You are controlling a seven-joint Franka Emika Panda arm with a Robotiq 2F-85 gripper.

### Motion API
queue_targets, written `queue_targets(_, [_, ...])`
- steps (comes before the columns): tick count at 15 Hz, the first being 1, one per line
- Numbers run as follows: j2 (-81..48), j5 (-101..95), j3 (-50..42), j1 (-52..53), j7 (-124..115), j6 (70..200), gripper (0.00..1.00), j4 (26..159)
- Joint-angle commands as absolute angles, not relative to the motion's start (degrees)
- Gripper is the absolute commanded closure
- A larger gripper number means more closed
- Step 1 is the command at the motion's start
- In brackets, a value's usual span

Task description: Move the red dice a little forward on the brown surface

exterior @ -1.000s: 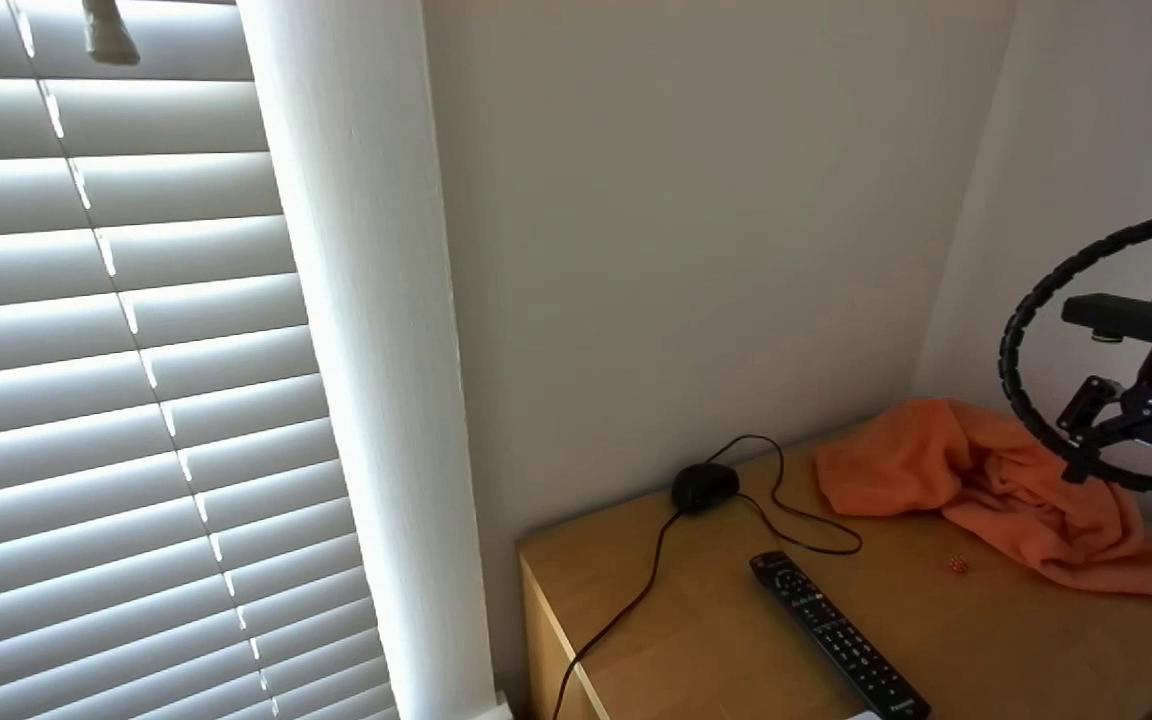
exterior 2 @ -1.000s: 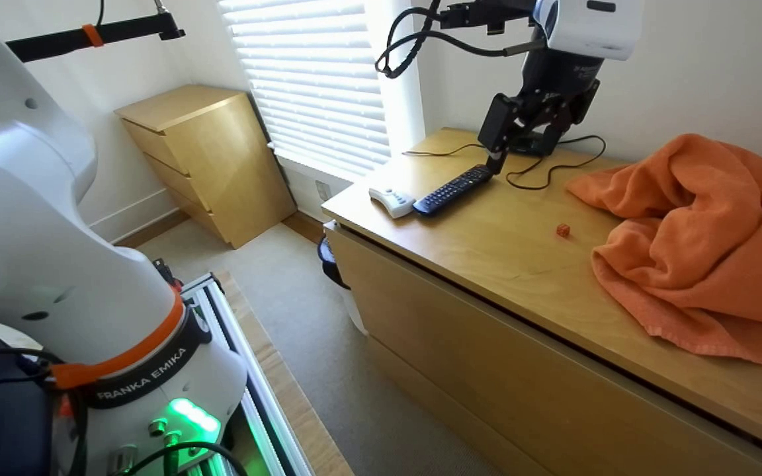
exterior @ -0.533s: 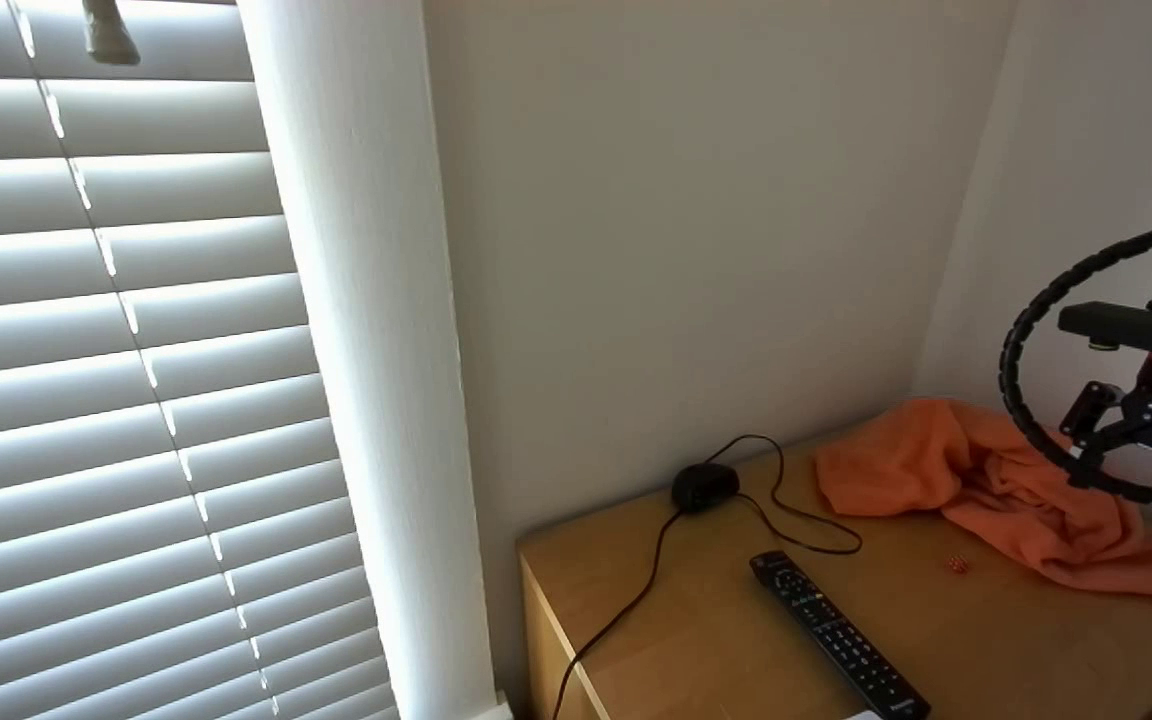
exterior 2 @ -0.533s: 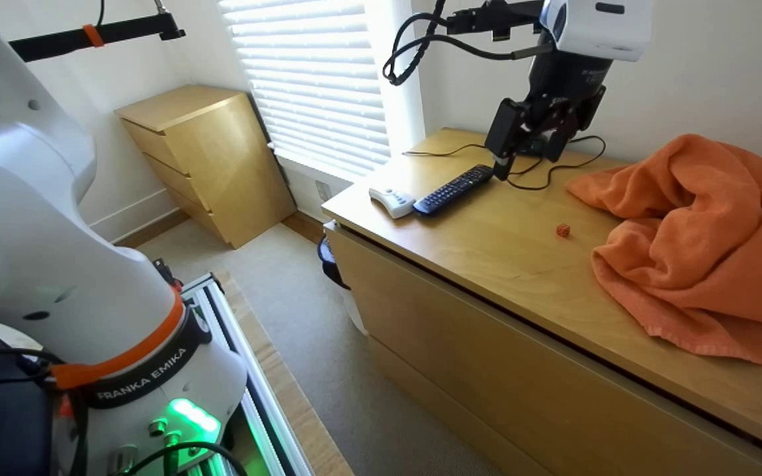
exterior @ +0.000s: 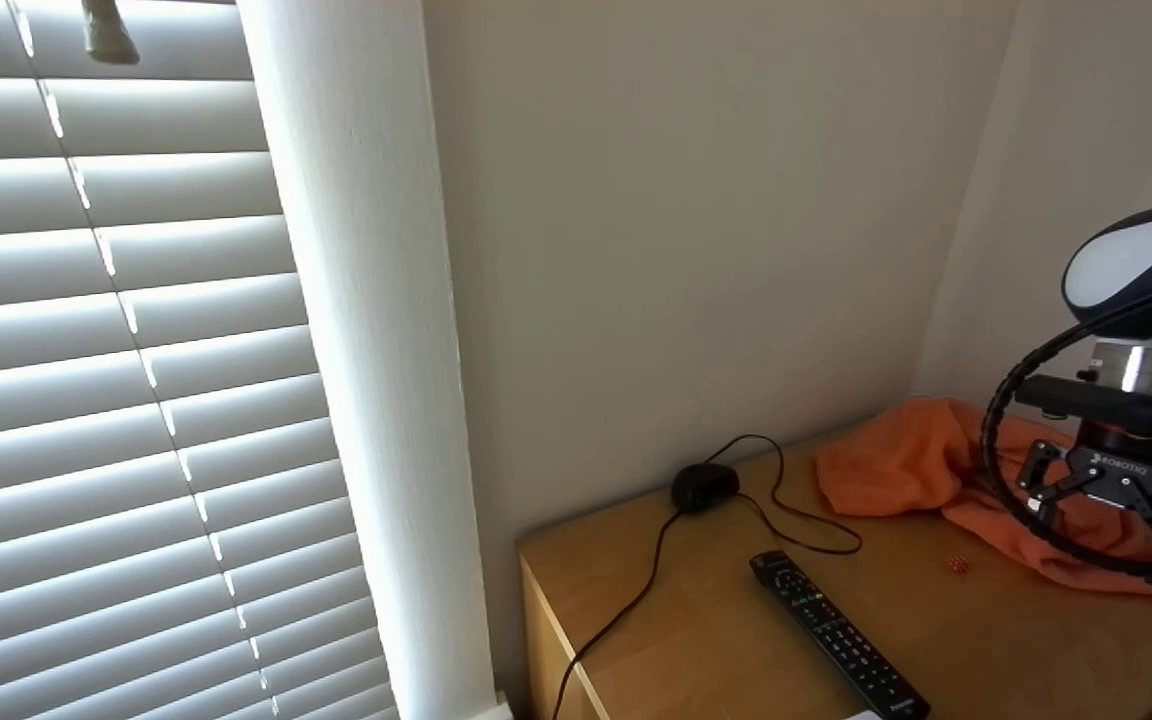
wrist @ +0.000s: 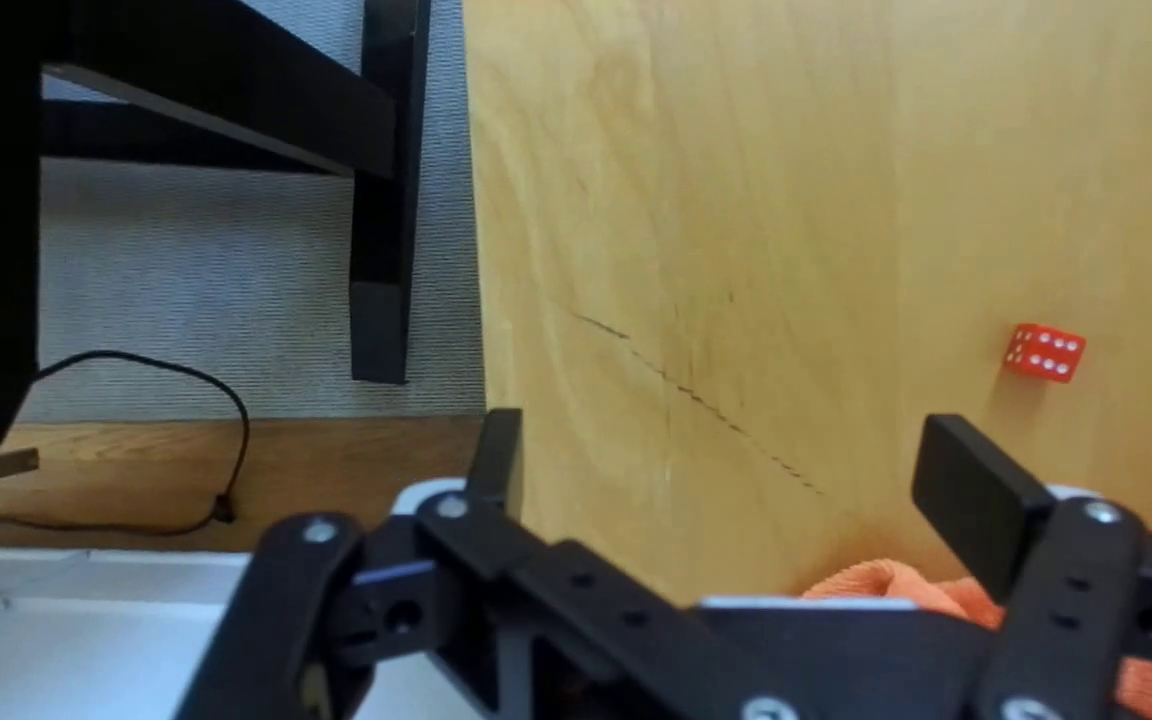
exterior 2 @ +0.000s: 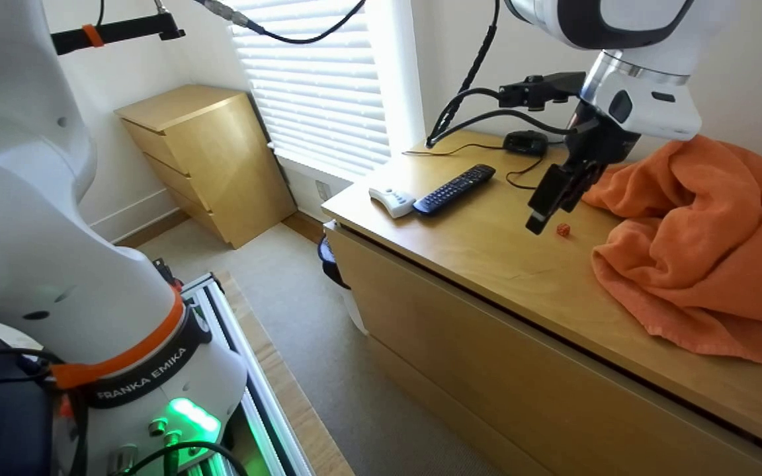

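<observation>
The red dice (wrist: 1046, 352) with white dots lies on the brown surface (wrist: 736, 200). It also shows in both exterior views (exterior: 958, 564) (exterior 2: 563, 230). The brown surface is the light wooden top of a cabinet, seen in both exterior views (exterior: 736, 620) (exterior 2: 487, 244). My gripper (wrist: 721, 425) is open, with nothing between its fingers. In the wrist view the dice sits outside the jaws, beyond and to the right of the right finger (wrist: 976, 490). In an exterior view the gripper (exterior 2: 551, 217) hangs above the surface, just left of the dice in the picture.
A crumpled orange towel (exterior 2: 698, 251) lies close beside the dice. A black remote (exterior 2: 454, 190), a white controller (exterior 2: 393, 201) and a black device (exterior 2: 525, 141) with a cable are on the same top. The cabinet's front edge (exterior 2: 460, 274) drops to the floor.
The arm and gripper have come down toward the surface and moved closer to the dice. The gripper stays empty. The dice, towel and remote have not moved.
</observation>
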State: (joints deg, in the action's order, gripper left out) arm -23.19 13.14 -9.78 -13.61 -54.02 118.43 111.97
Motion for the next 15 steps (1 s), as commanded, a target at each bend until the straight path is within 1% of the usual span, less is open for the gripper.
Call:
queue_targets(1, [-30.3, 15.3, -10.3, -13.8, -50.2, 115.6, 0.00, 104.8])
queue_targets(2, [-27.0, 14.3, -11.1, -12.5, -51.8, 118.0, 0.00, 108.8])
queue_targets(7, [-28.0, 14.3, -11.3, -12.1, -51.8, 118.1, 0.00, 107.8])
queue_targets(8, [-30.2, 15.4, -11.2, -12.8, -52.3, 116.3, 0.00, 105.4])
queue_targets(15, [-38.8, 19.7, -9.1, -14.7, -44.2, 116.5, 0.00, 97.0])
